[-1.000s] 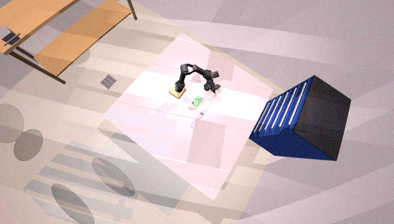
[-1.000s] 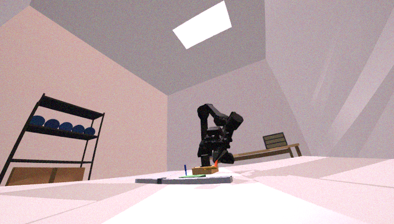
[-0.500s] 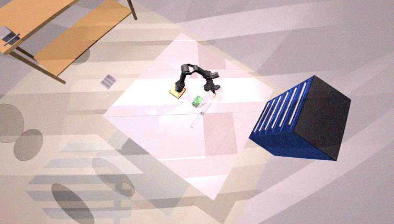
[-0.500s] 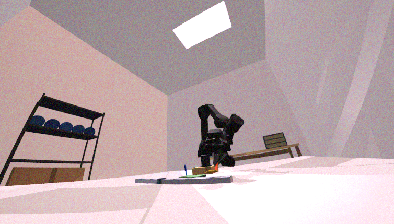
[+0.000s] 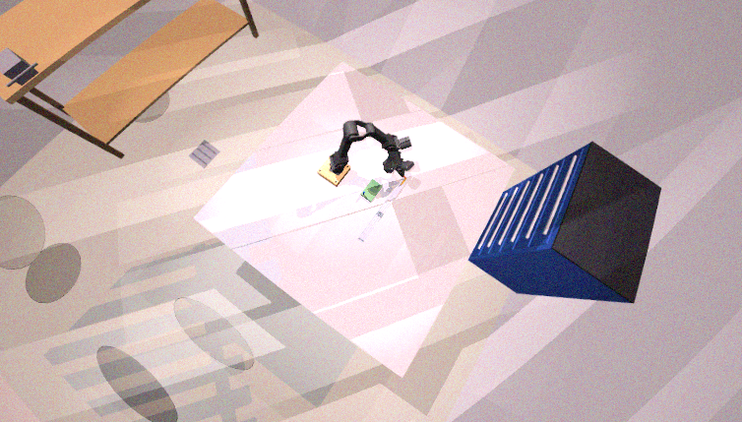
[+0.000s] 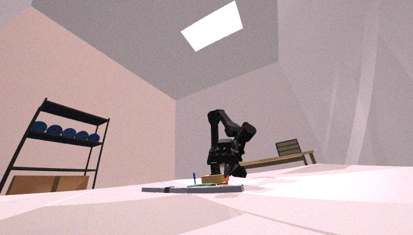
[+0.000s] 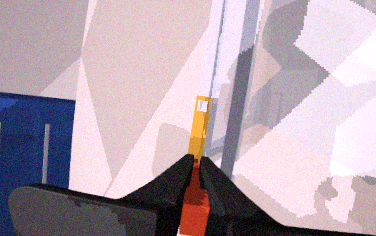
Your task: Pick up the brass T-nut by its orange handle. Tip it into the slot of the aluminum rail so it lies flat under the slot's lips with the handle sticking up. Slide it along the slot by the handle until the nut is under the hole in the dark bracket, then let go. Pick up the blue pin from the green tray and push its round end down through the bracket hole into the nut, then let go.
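Note:
My gripper (image 5: 403,174) (image 6: 228,175) (image 7: 197,159) is shut on the T-nut's orange handle (image 6: 227,179) (image 7: 194,217). The brass nut (image 6: 221,184) (image 7: 200,122) points forward from the fingertips, low over one end of the aluminum rail (image 5: 369,228) (image 6: 213,189). In the wrist view the nut's far end overlaps the rail's left edge; whether it touches or enters the slot, I cannot tell. The dark bracket (image 5: 379,213) (image 6: 166,189) sits across the rail, away from the nut. The blue pin (image 6: 194,178) stands upright at the green tray (image 5: 372,190) (image 6: 199,185).
The arm's yellow-orange base plate (image 5: 327,173) (image 6: 210,178) is beyond the tray from the rail. A blue and black cabinet (image 5: 604,220) (image 7: 30,145) stands off to the side. A wooden workbench (image 5: 98,7) stands farther away.

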